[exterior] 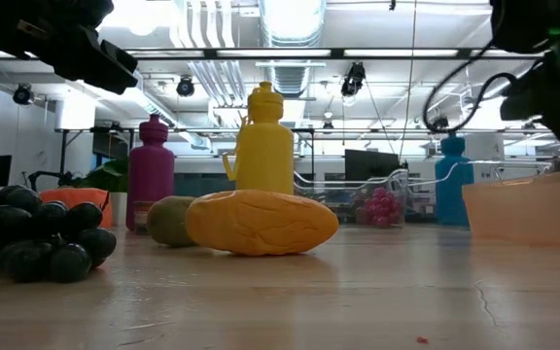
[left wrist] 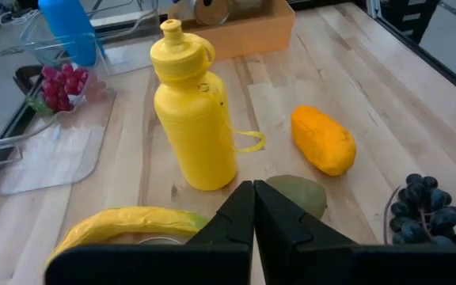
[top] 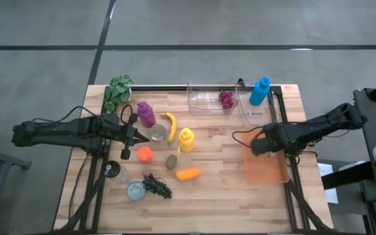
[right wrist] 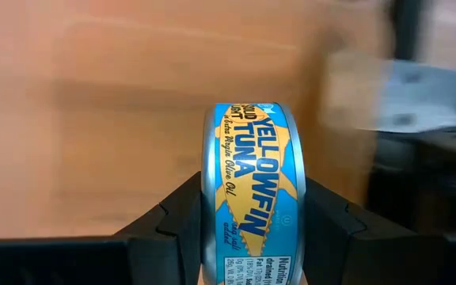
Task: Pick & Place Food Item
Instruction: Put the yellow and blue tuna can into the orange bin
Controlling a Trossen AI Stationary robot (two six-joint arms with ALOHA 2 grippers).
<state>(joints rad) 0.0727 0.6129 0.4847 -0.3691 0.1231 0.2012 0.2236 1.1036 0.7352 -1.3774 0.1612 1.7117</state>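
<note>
My right gripper (right wrist: 248, 229) is clamped on a tuna can (right wrist: 250, 190), its blue and yellow "Yellowfin Tuna" label standing on edge between my two dark fingers (right wrist: 172, 222); from above, that gripper (top: 261, 145) hangs over the far end of the orange bin (top: 265, 171), at the table's right side, and the can itself is hidden under my wrist there. I cannot make out anything lying inside the orange bin, and from table height only its pale orange wall (exterior: 528, 206) shows, cut off by the frame's edge. Behind it sit two clear containers: one (top: 207, 99) holds red grapes (top: 226, 98), and the other (top: 254, 111) carries a blue bottle (top: 260, 90) at its far end. My left gripper (top: 138, 136) rests with its fingers together and empty, over the table's left half beside an open tin (top: 158, 133), near the purple bottle (top: 145, 113) and the banana (top: 170, 126). Ahead of it stand the yellow bottle (left wrist: 192, 119), an orange fruit (left wrist: 323, 139) and a green fruit (left wrist: 299, 192) partly covered by my closed fingers (left wrist: 236, 222). Dark grapes (top: 157, 185) lie toward the front edge, just beside another tin (top: 135, 190); a small orange ball (top: 145, 153) and a leafy plant (top: 117, 91) sit on the left.
</note>
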